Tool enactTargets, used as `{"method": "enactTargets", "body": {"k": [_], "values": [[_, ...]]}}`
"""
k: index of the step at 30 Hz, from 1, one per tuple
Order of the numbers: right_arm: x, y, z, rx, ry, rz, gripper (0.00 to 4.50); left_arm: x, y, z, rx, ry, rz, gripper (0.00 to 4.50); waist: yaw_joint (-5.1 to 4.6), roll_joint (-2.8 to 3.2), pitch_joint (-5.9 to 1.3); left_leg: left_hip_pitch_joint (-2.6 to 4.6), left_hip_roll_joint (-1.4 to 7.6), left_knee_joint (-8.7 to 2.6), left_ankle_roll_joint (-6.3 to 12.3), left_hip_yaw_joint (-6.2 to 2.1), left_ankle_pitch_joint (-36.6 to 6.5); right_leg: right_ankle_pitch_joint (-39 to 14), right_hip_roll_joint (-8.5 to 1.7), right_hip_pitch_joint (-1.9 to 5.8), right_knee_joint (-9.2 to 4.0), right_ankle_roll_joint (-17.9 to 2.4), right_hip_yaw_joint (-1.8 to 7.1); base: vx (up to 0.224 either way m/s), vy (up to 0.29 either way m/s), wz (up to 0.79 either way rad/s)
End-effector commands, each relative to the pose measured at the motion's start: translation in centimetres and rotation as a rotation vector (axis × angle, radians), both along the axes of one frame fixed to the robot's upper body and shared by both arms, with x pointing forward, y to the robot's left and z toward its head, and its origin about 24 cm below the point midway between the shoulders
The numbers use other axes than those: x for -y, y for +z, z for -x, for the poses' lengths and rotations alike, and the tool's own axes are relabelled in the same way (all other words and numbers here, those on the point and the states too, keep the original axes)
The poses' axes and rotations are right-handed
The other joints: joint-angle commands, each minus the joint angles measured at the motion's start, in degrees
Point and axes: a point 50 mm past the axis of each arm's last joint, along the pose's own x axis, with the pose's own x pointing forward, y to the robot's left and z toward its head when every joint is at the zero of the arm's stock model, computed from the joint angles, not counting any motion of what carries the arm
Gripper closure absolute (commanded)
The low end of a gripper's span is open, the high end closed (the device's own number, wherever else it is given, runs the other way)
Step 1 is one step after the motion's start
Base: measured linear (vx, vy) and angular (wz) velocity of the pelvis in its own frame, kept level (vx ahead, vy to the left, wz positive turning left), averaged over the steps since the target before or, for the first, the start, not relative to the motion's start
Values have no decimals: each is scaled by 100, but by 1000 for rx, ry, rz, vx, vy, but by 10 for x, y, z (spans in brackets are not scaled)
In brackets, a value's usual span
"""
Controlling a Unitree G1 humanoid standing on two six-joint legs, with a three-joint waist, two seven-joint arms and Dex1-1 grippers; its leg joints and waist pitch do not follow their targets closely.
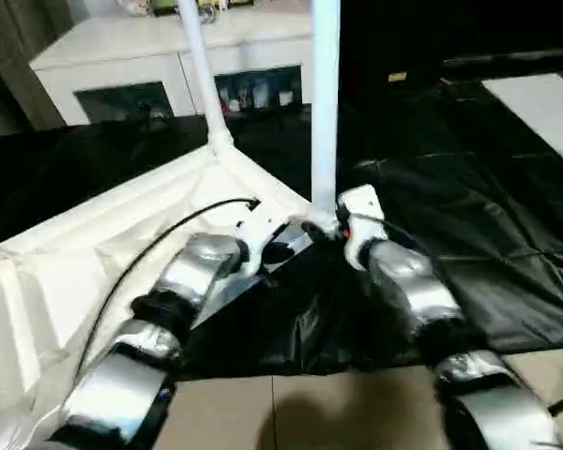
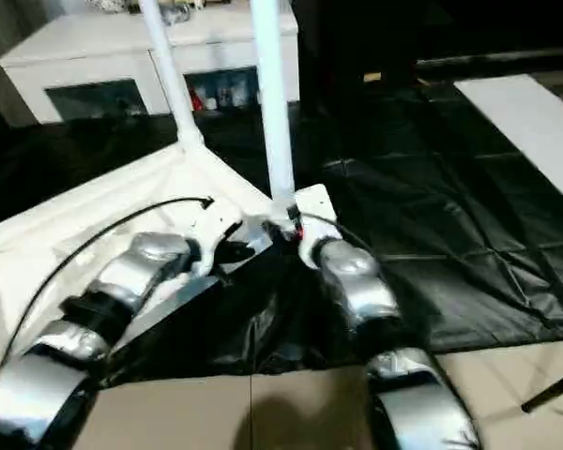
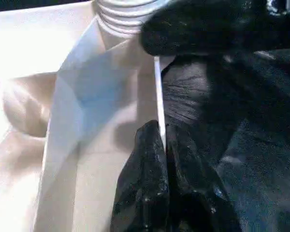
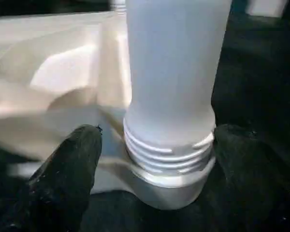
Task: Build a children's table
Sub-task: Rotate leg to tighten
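White plastic rectangular tabletop (image 1: 94, 244) lies ribbed side up on black sheet (image 1: 469, 234). Near-right corner socket holds white tapered tube leg (image 1: 326, 103), upright, threads showing. Second white leg (image 1: 199, 66) stands at far corner. Right pincer (image 4: 157, 159) released, fingers either side of leg base. Left pincer (image 3: 165, 159) clenched at tabletop rim.

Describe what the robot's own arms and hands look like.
Both forearms are rounded silver shells with black bands at the joints. The left hand and right hand sit on white wrist housings; the right shows a small red spot by the fingers. A thin black cable loops along the left arm to its wrist. The fingers are matte black, thick and rounded, with a slightly textured surface.
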Motion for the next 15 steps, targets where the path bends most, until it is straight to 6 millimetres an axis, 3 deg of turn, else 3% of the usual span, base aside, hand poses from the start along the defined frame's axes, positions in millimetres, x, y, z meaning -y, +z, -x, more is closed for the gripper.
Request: {"method": "enactTargets", "body": {"k": [1,2,3,4,9,11,15], "values": [[0,5,11,38,206,29,64,-8,-12,19,-75,-195,-52,450,80,-74,-463,-3,151,-263,1308,-90,266,1190,-342,396,-200,-1649,203,0,0,0],[6,5,15,49,251,50,64,-11,-12,25,-87,-253,-50,450,118,-79,-451,6,157,-248,1433,-71,262,1184,-335,371,-203,-1672,198,0,0,0],[6,5,15,49,251,50,64,-11,-12,25,-87,-253,-50,450,118,-79,-451,6,157,-248,1433,-71,262,1184,-335,371,-203,-1672,198,0,0,0],[14,5,21,53,314,64,64,-15,-9,34,-110,-355,-24,450,174,-63,-432,22,196,-266,1430,-65,52,795,-341,352,-224,-1649,195,0,0,0],[26,6,32,42,422,43,64,-27,-6,47,-148,-484,-23,450,243,-53,-377,84,260,-376,989,-67,-557,-125,-308,322,-281,-1604,223,0,0,0],[28,8,38,23,487,21,64,-31,-4,51,-166,-515,-15,450,258,-64,-367,110,269,-403,836,-54,-766,-197,-292,303,-282,-1593,244,0,0,0],[28,8,45,2,578,47,64,-34,-2,55,-180,-534,-6,450,294,-75,-374,114,251,-398,764,-35,-742,-138,-304,297,-280,-1573,265,0,0,0]]}}
